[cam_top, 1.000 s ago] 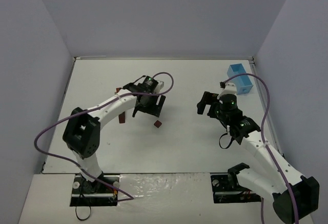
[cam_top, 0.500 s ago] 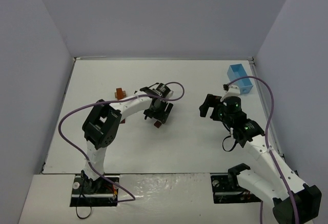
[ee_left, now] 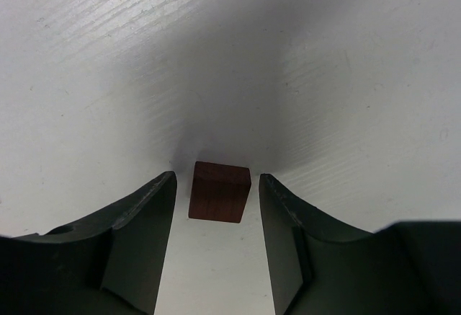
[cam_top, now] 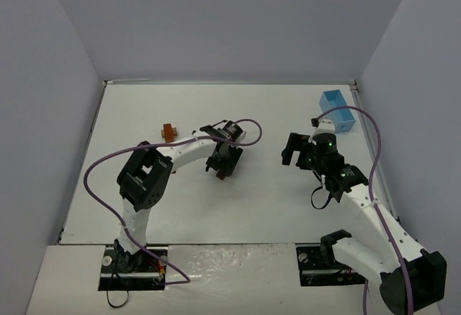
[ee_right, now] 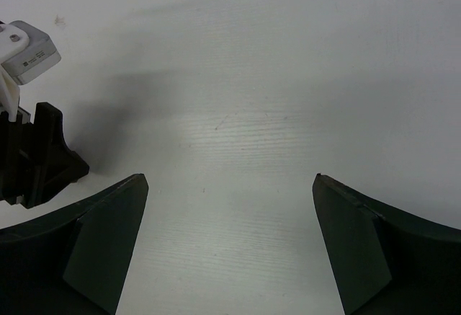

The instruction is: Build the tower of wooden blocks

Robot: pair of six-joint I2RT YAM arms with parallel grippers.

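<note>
While the left gripper (ee_left: 216,178) stands low over the white table (cam_top: 144,106), its two dark fingers (ee_left: 140,236) are at both sides of one reddish-brown wood block (ee_left: 220,192). The pincer is narrow, but a thin gap shows on each side of the block, so it does not hold the block. The block lies flat on the table, near the middle of it and a little to the left.

From the top camera, the wood block tower (cam_top: 168,132) is a small brown stack on the left half of the table, apart from the left gripper and behind the left arm. How many blocks it has I cannot tell.

The right gripper (ee_right: 230,178) is wide, with only bare table between its fingers. It is on the right half, near a light blue box (cam_top: 337,109) at the far right corner.

In the right wrist view a white module (ee_right: 25,45) carries a small dark label; the writing is too small to read.
</note>
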